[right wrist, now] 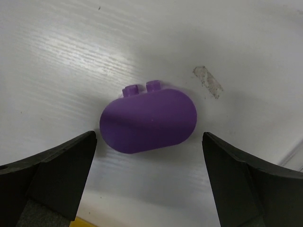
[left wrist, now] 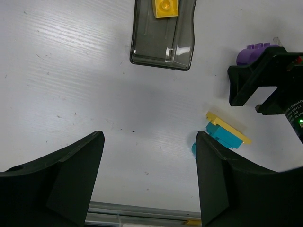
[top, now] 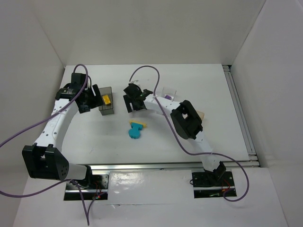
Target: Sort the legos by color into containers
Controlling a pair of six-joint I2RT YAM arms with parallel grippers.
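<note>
The top camera looks down from above and behind, far off, with the arm bases (top: 86, 182) at its lower edge and the whole table (top: 109, 142) in frame. The left wrist camera looks down past its own fingers (left wrist: 57, 184) from mid height. It shares the grey bin (left wrist: 142, 52), teal brick (left wrist: 222, 135) and right gripper (top: 134, 108) with the top view. The right wrist camera sits very close to the table, facing down at the purple brick (right wrist: 149, 120), which the left wrist view also catches.

The left arm (top: 57, 118) reaches forward along the left side, its left tool (left wrist: 149, 142) pointing down with jaws spread and gripping nothing, while the right arm (top: 187, 120) bends toward the centre, its right tool (right wrist: 149, 142) gaping wide.
</note>
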